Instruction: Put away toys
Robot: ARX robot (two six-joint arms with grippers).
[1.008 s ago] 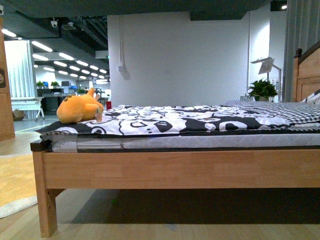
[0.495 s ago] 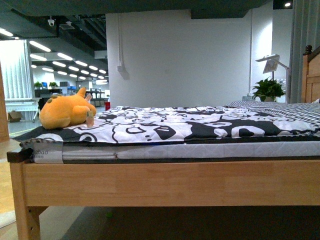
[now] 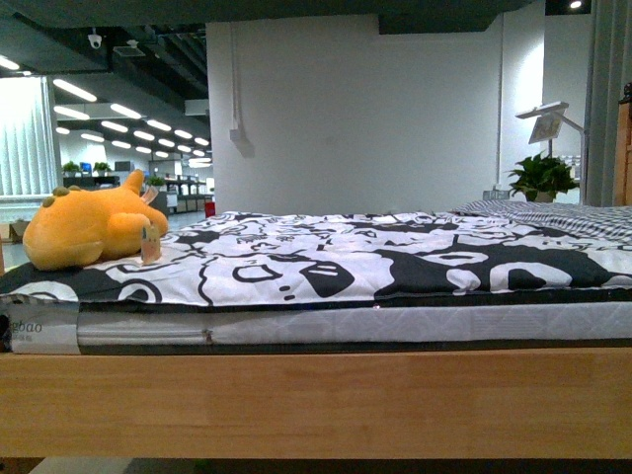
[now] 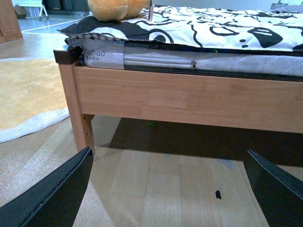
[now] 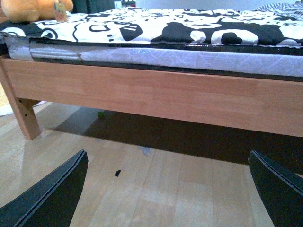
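An orange-yellow plush toy [image 3: 89, 227] lies on the black-and-white patterned bedding at the far left end of the bed [image 3: 316, 405], a small tag hanging from it. Its lower part also shows in the left wrist view as the plush toy [image 4: 118, 9], and a corner of the plush toy [image 5: 33, 9] appears in the right wrist view. My left gripper [image 4: 170, 194] hangs open low over the wooden floor in front of the bed frame, nothing between its fingers. My right gripper [image 5: 170, 194] is open too, also above bare floor. Neither arm shows in the front view.
The wooden bed rail [image 4: 189, 101] and its leg [image 4: 80, 113] stand ahead of both grippers. A yellow rug [image 4: 28, 94] lies on the floor to the left. A potted plant [image 3: 541, 178] and a lamp [image 3: 548, 123] stand at the back right by a white wall.
The front view has closed in on the bed: the plush toy has slid toward the left edge, the bed leg and floor have dropped out of sight.
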